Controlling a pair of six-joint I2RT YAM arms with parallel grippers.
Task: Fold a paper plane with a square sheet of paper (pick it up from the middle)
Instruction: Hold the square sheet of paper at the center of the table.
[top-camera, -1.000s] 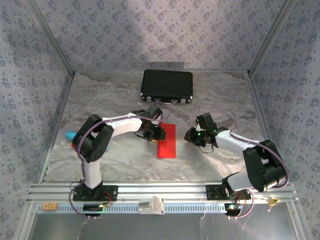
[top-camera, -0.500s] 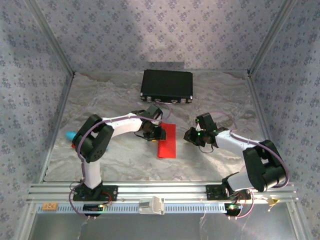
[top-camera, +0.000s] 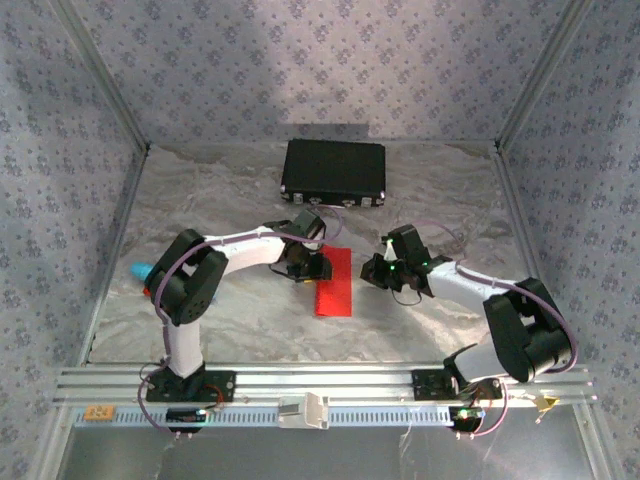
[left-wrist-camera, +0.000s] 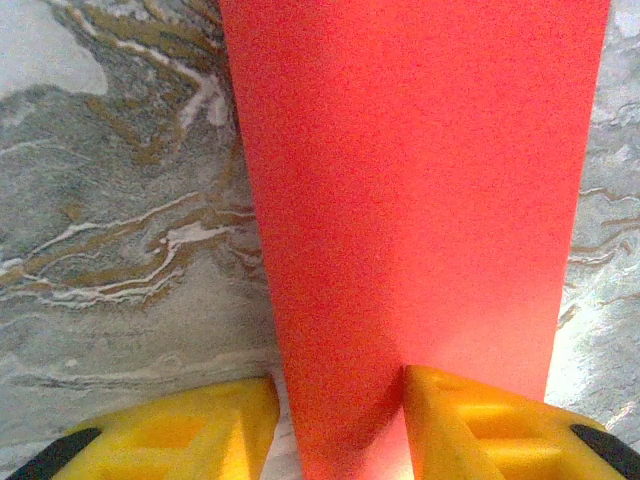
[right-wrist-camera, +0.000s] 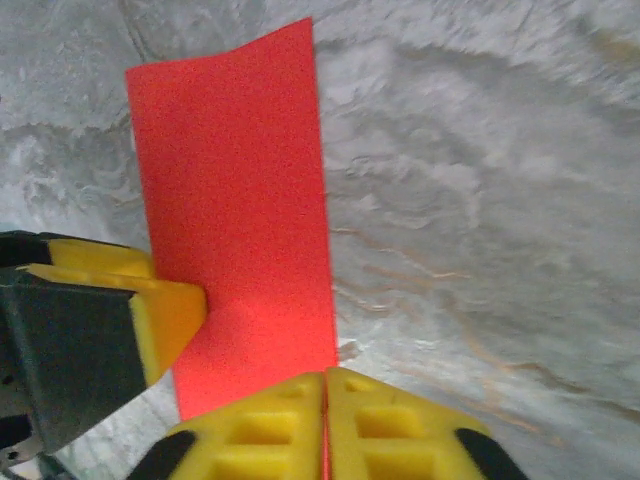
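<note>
**Item 1.** Thin bright red sheet of paper (top-camera: 335, 284): plain, lying flat as a narrow strip at the middle of the marbled grey table surface (top-camera: 230, 190). Its long edges run from 12 to 6 o'clock in the top view.

**Item 2.** Left gripper (left-wrist-camera: 340, 395): black body with yellow fingers, at the sheet's 10 o'clock. The fingers stand apart. In the left wrist view one finger (left-wrist-camera: 190, 440) is over bare table and the other (left-wrist-camera: 480, 430) is over the sheet. The sheet's long edge runs between them.

**Item 3.** Right gripper (right-wrist-camera: 327, 380): near the sheet's 3 o'clock. The yellow fingers are pressed together, with their tips just short of the sheet's right long edge. A thin red line shows along the seam.

**Item 4.** Black rectangular case (top-camera: 333, 168): at the sheet's 12 o'clock, by the far wall and apart from the sheet.

**Item 5.** Small turquoise object (top-camera: 137, 270): at the sheet's 9 o'clock, by the table's left edge and partly behind the left arm.
</note>
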